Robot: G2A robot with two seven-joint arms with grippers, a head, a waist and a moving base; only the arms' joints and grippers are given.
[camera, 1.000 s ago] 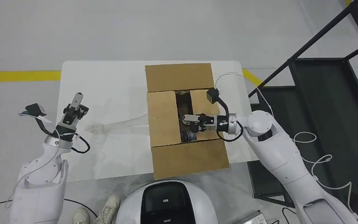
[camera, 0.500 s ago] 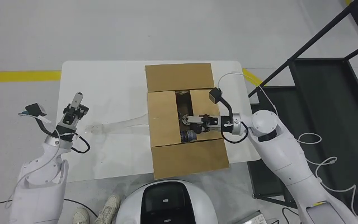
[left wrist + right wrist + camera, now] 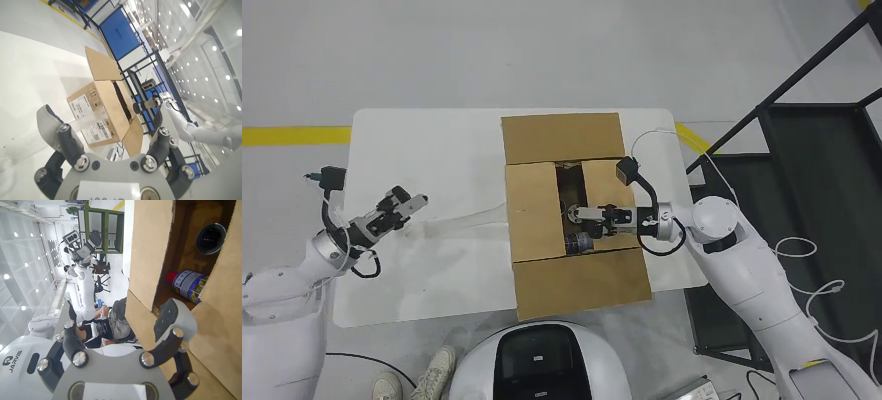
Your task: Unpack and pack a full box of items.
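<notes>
Cardboard box [image 3: 567, 215] on the table [image 3: 422, 150]. Outer flaps are open. The two inner flaps [image 3: 532, 212] are only part-spread, leaving a narrow slot [image 3: 570, 195] down the middle of the box.

Contents are not yet out. Through the slot, a blue-labelled can [image 3: 187, 285] with a red cap lies on its side on the box floor. Deeper in the box, a dark cylinder [image 3: 210, 238] shows its round mouth. The flaps hide whatever else is in there.

Right gripper [image 3: 574, 213] is over the slot, its arm reaching in across the box's right side. Fingers are spread and hold nothing. One pad [image 3: 166, 317] sits at the lip of the opening, with a flap edge between the fingers. Can't tell whether it touches the cardboard.

Left gripper [image 3: 402, 205] hangs well out from the box's left side, fingers apart, empty. A clear tape strip [image 3: 457, 222] trails from that side of the box toward it.

Judgement: unpacking has barely begun, and the step in hand is getting into the box.
- The slot looks too tight for spread fingers plus a can, so push an inner flap outward first.
- Come straight down over the can and close across its body, not the cap.
- Lift vertically so nothing snags a flap edge.
- The box may slide, and the left gripper bracing its side would help.
</notes>
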